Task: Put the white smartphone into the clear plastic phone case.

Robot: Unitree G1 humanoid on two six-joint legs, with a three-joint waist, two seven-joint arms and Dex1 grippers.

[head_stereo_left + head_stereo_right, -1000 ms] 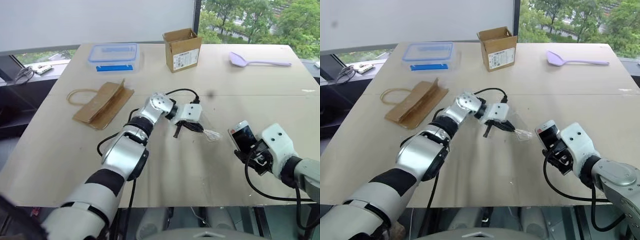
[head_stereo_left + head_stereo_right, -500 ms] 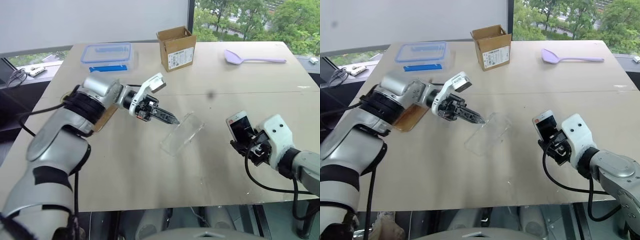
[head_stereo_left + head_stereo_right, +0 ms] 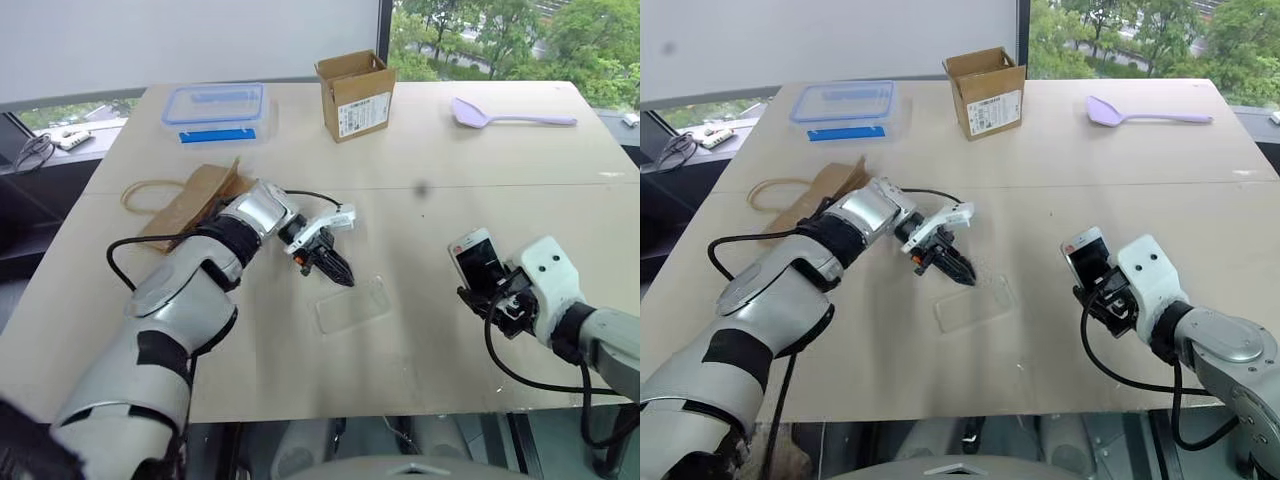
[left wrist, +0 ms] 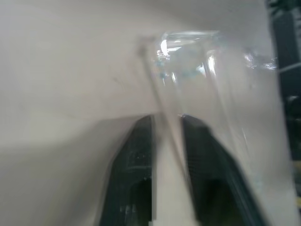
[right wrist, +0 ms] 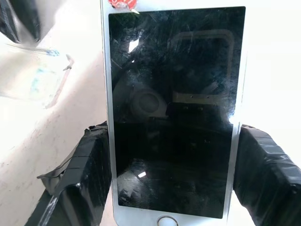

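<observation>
Right gripper (image 3: 490,285) was clamped across the long edges of the phone (image 3: 478,260), holding it above the table (image 3: 450,160) on the robot's right, screen toward the wrist camera and roughly upright. The clear case (image 3: 352,304) lay flat on the table between the two arms, near the middle.

Left gripper (image 3: 338,274) sat at the case's far edge. In the wrist view its fingers (image 4: 136,155) stood slightly apart with the case's thin rim running between them; whether they pinched the rim could not be told.

Handling judgement: the case looked light, thin and springy, likely to skid or flip if pushed at one end, so best pinched on a long side wall near a corner. The phone looked rigid with slick glass; the side-edge grip seemed right, away from the screen.
</observation>
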